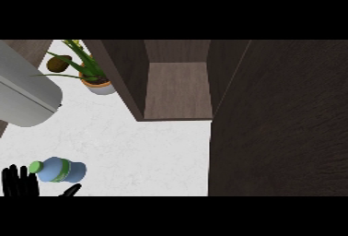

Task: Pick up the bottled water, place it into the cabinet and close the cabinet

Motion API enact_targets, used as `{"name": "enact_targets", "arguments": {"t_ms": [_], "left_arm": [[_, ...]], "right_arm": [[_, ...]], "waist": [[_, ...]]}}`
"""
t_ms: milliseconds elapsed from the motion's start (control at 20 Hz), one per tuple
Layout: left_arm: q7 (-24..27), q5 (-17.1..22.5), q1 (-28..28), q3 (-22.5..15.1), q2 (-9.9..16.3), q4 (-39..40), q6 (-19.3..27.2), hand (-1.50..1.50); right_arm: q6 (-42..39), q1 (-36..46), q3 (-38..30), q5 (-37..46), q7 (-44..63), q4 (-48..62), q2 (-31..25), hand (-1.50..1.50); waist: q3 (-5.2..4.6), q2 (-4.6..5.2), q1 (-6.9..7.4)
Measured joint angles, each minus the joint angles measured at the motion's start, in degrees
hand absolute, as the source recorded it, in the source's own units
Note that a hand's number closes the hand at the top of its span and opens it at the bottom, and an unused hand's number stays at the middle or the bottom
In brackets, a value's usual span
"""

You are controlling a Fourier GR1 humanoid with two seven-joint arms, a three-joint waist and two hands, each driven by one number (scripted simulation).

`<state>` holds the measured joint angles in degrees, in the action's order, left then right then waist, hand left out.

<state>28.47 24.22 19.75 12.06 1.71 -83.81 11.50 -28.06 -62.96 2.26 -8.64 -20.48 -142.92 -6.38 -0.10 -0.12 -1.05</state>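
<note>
Currently the black left hand, fingers straight and holding nothing, stands beside the blue plastic water bottle with green cap near the white counter front edge, positioned for grasping; right hand unseen

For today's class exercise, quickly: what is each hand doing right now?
Left hand: open, fingers up, beside the bottled water, not holding it.
Right hand: not in view.

Blue bottled water with green cap, dark brown cabinet, white counter.

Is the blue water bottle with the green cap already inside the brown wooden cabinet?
No, the blue water bottle stands on the white counter, outside the open brown wooden cabinet.
</note>
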Motion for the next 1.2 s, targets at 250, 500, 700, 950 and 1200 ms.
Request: {"name": "enact_targets", "arguments": {"t_ms": [250,500,700,950,1200], "left_arm": [[4.8,0.5,-4.4,2.6,0.3,9.7,-2.1,-1.5],[9.1,0.7,-7.9,4.9,1.2,17.9,-3.8,-1.5],[12.1,1.4,-11.9,6.6,1.8,24.7,-5.7,-1.5],[14.4,3.8,-15.1,7.6,1.9,29.8,-11.3,-1.5],[16.9,5.8,-17.7,8.5,2.0,33.8,-16.3,-1.5]], "right_arm": [[-0.7,-0.5,-1.3,-0.1,-1.2,0.1,-0.1,-1.5],[-1.6,-2.2,-1.0,0.3,-2.9,0.2,0.8,-1.5],[-2.1,-2.6,-2.1,0.3,-3.4,0.3,0.7,-1.5],[-2.5,-1.8,-3.5,0.3,-3.6,0.7,0.6,-1.5],[-3.0,-2.6,-3.6,0.1,-3.8,0.6,1.1,-1.5]], "waist": [[-0.01,0.1,0.2],[-0.01,0.07,0.14],[-0.01,0.12,0.18],[0.0,0.13,0.36],[0.0,0.12,0.29]]}}
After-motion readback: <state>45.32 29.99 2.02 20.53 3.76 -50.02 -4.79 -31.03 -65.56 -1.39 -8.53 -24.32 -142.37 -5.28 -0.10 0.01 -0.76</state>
